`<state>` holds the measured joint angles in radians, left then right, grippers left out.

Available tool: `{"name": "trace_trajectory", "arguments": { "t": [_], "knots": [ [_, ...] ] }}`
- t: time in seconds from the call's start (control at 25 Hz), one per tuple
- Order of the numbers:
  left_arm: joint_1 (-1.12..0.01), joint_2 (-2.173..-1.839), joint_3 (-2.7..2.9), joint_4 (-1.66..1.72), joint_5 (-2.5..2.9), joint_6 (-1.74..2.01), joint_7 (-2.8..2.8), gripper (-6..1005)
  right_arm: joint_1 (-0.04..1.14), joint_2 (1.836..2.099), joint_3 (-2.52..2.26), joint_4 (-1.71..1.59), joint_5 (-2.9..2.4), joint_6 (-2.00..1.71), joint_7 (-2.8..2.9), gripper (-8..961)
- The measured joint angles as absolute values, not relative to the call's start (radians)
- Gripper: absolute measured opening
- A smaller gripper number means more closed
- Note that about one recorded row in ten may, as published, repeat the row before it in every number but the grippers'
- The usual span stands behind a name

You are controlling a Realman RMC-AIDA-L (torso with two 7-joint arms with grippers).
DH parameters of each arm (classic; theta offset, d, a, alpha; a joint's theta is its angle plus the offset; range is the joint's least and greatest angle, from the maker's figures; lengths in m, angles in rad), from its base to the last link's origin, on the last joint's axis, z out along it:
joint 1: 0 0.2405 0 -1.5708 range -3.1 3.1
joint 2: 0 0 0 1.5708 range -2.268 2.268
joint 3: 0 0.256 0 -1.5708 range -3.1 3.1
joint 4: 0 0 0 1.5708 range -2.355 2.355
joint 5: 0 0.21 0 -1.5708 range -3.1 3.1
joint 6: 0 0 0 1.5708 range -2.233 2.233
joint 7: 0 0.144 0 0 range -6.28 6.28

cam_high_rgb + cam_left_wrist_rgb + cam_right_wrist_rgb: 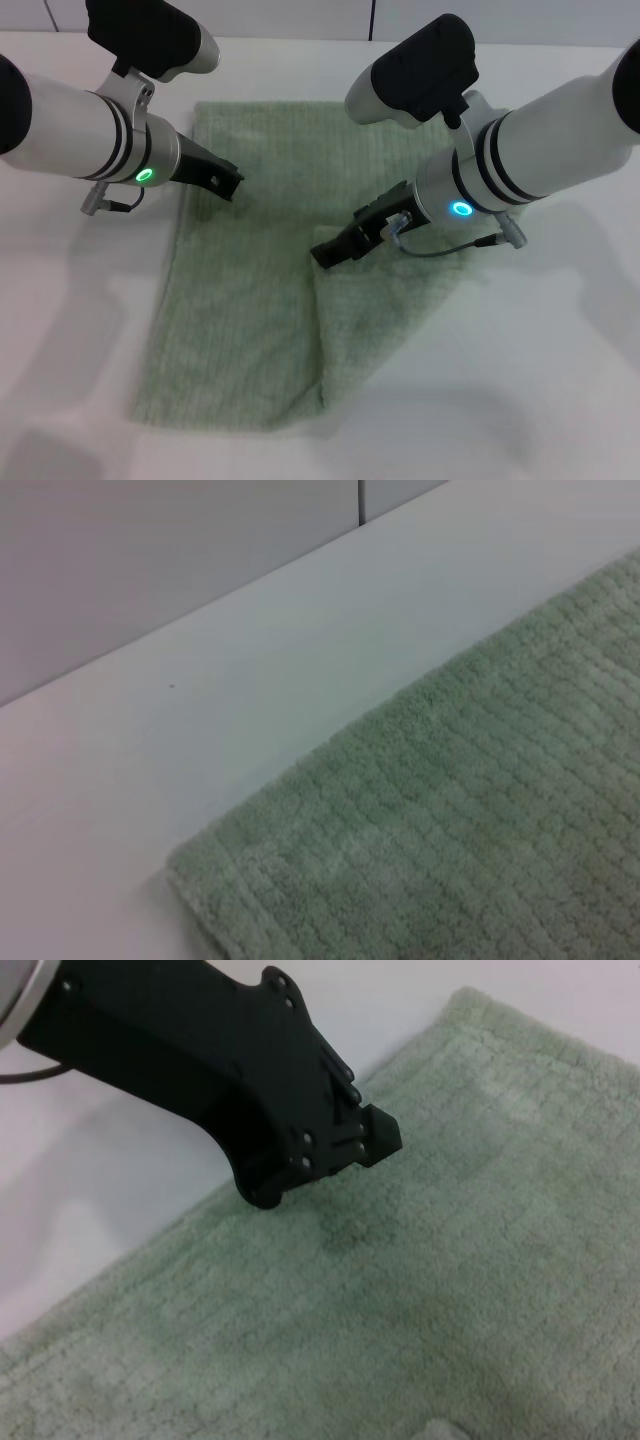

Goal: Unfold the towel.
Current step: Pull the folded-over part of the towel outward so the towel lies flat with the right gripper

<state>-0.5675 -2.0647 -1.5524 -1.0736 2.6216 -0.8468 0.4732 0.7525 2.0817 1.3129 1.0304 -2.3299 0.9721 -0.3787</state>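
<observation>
The towel is a pale green ribbed cloth lying on the white table, with its near right corner doubled over as a flap towards the middle. My left gripper hovers shut and empty just above the towel's left edge, near the far corner. The right wrist view also shows the left gripper, casting a shadow on the towel. My right gripper sits at the flap's far-left corner, its tip touching or just over the cloth. The left wrist view shows only a corner of the towel.
The white table surrounds the towel on all sides. A wall with panel seams runs along the table's far edge. Both white forearms reach in over the far half of the table.
</observation>
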Motion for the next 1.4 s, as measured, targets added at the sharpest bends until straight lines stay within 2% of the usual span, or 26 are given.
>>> {"name": "trace_trajectory", "arguments": {
  "t": [0.12,0.32,0.52,1.0,1.24,1.4],
  "knots": [
    [-0.567,-2.065,-1.552,-1.072,2.622,-0.847,0.474,-2,0.753,2.082,1.310,1.034,-2.330,0.973,-0.372,803],
    [-0.567,-2.065,-1.552,-1.071,2.622,-0.847,0.474,-2,0.754,2.082,1.309,1.029,-2.329,0.973,-0.370,671],
    [-0.567,-2.063,-1.553,-1.068,2.622,-0.847,0.474,-2,0.755,2.082,1.299,1.029,-2.328,0.972,-0.375,444],
    [-0.569,-2.063,-1.554,-1.068,2.623,-0.847,0.476,-2,0.746,2.081,1.298,1.065,-2.337,0.983,-0.393,198],
    [-0.568,-2.063,-1.553,-1.069,2.623,-0.847,0.476,-2,0.742,2.079,1.297,1.069,-2.340,0.986,-0.397,-2],
    [-0.568,-2.063,-1.552,-1.069,2.623,-0.851,0.476,-2,0.737,2.078,1.304,1.083,-2.341,1.006,-0.414,-1]
  ]
}}
